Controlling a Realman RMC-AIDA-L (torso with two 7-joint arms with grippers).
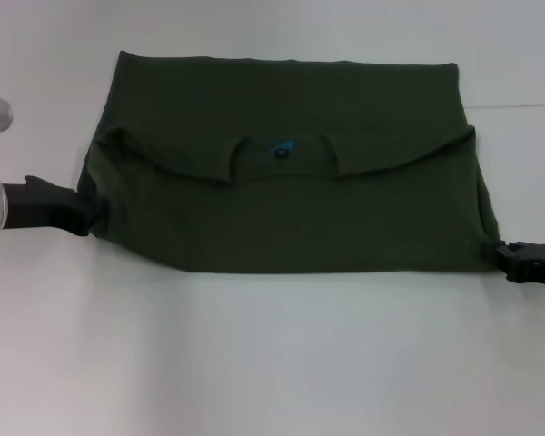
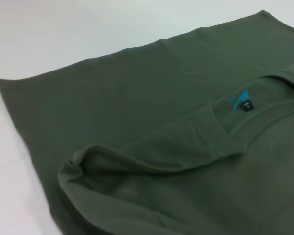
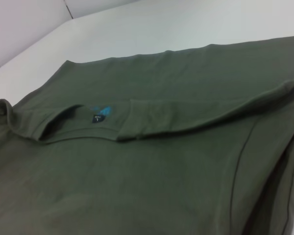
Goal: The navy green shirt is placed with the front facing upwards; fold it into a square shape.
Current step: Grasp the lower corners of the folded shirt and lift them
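White table (image 1: 272,363): folded shirt (image 1: 291,209) between left hand (image 1: 89,216), right hand (image 1: 507,256).

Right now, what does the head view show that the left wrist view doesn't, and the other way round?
Only the head view shows both grippers: the left gripper at the shirt's left edge and the right gripper at its near right corner, plus the shirt's full outline on the table. Only the left wrist view shows, close up, the open pocket of cloth where the folded layer bunches at the left edge. Both show the shirt folded over on itself, the neck opening, and the blue-and-black label.
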